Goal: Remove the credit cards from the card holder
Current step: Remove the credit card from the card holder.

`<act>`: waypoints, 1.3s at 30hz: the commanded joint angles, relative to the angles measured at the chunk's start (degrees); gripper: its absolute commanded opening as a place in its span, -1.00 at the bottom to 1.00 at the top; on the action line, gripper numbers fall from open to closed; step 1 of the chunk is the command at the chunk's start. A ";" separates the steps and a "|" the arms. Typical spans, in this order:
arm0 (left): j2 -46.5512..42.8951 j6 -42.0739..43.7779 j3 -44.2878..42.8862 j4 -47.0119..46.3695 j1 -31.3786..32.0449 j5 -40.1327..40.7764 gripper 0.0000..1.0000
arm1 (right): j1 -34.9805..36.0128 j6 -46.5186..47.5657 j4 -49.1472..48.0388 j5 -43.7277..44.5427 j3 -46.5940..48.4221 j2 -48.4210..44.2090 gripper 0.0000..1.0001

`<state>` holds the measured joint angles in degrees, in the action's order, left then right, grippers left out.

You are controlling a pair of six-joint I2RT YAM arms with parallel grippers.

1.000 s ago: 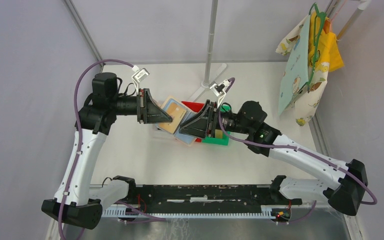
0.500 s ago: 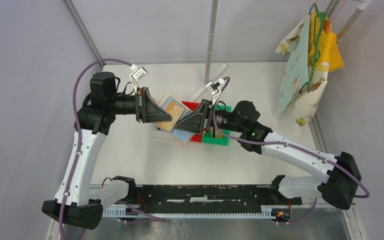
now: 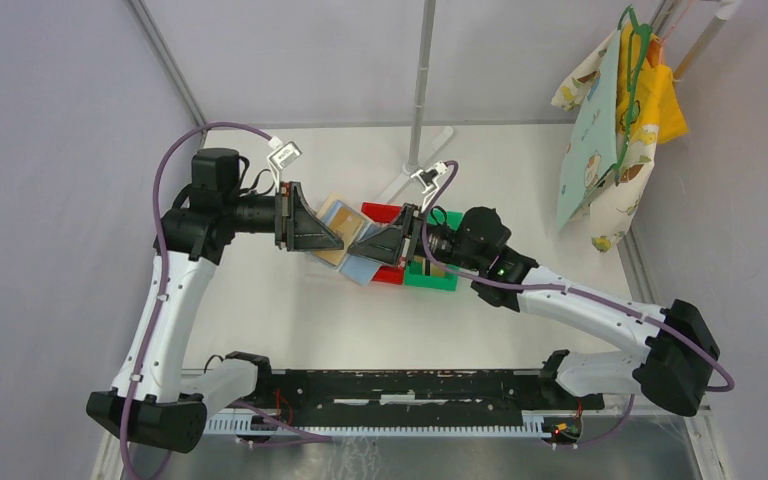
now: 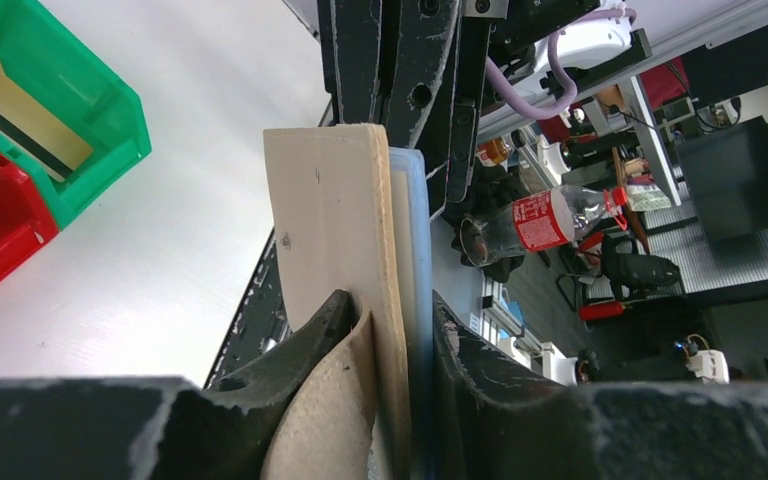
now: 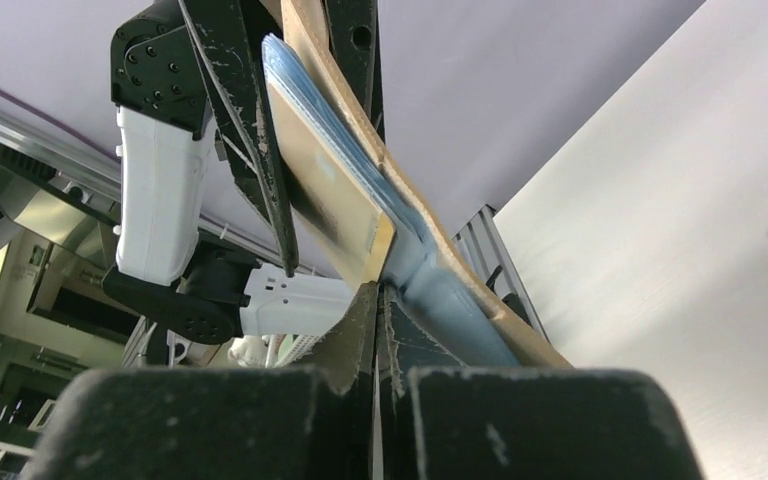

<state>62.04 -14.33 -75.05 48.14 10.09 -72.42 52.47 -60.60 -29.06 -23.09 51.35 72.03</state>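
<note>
A white counter (image 3: 290,330) is walled on the left and at the back, with a thin pole (image 3: 422,90) standing at the back centre. Bare counter stretches from the middle to the near edge and to both sides. In the middle, the two arms meet tip to tip over a tan wallet (image 3: 332,214) with pale blue pockets, held just left of a red bin (image 3: 384,212) and a green bin (image 3: 430,280) that stand side by side.

The left hand (image 4: 380,345) is clamped on the wallet's tan flap, one finger on each face. The right hand (image 5: 377,300) faces it, its fingers pressed together on the lower corner of a gold card (image 5: 328,195) that sticks partly out of a blue pocket. A second card (image 4: 28,122), gold with a dark stripe, lies in the green bin, well apart from both hands.
</note>
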 commanded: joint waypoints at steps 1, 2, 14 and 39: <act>-0.07 2.11 -1.61 2.66 0.48 -6.41 -0.26 | -0.46 1.48 -3.73 4.96 -1.39 -3.06 -1.00; 0.17 2.08 -1.67 2.79 0.40 -7.04 -0.29 | -0.44 1.53 -3.72 4.72 -1.70 -3.31 -1.00; -0.52 3.45 -2.31 3.01 0.07 -5.32 -0.74 | -0.35 -2.17 -8.58 4.40 -3.64 -2.95 -0.04; -1.43 10.17 -1.73 5.82 0.14 3.38 -0.57 | 0.73 -6.20 -12.45 5.51 0.24 2.41 -0.83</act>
<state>61.08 -7.18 -75.05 52.45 9.37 -66.54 52.51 -65.98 -37.41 -19.29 47.90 73.93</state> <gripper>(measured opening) 0.185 0.152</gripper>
